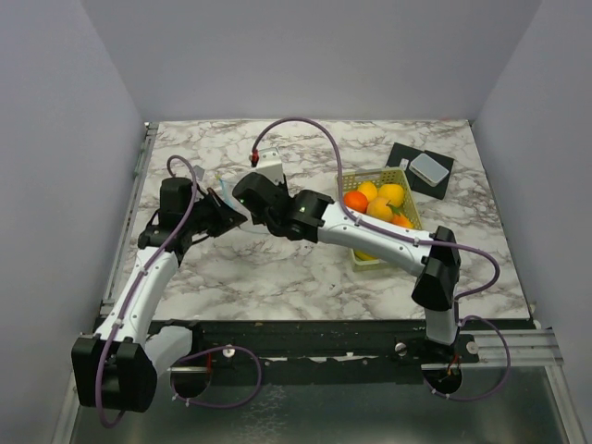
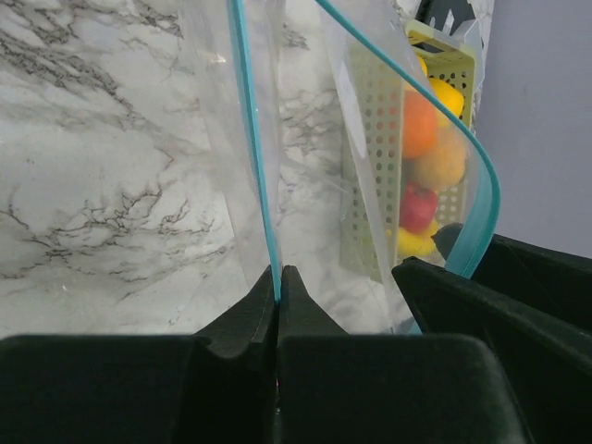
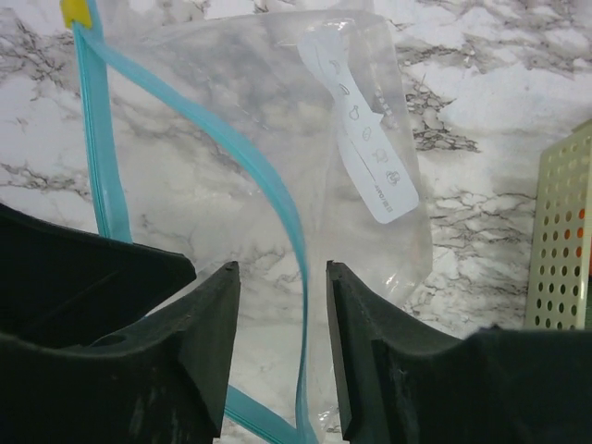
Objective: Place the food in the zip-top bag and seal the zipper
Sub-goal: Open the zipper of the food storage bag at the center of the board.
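left tool (image 2: 278,279) pinching zipper (image 2: 252,139) | right tool (image 3: 282,282) parted | bag label (image 3: 365,139) illegible

The gap between the right gripper's (image 3: 281,270) parted jaws is being crossed by the thin teal zipper strip (image 3: 277,199) of the clear floppy plastic bag (image 3: 231,102), whose film is filling the space ahead. Left of those jaws, the left gripper (image 2: 278,274), pinched on that strip, is crowding in. To their right, the white marble tabletop (image 3: 481,120) is lying open up to the pale yellow-green perforated basket (image 3: 560,250).
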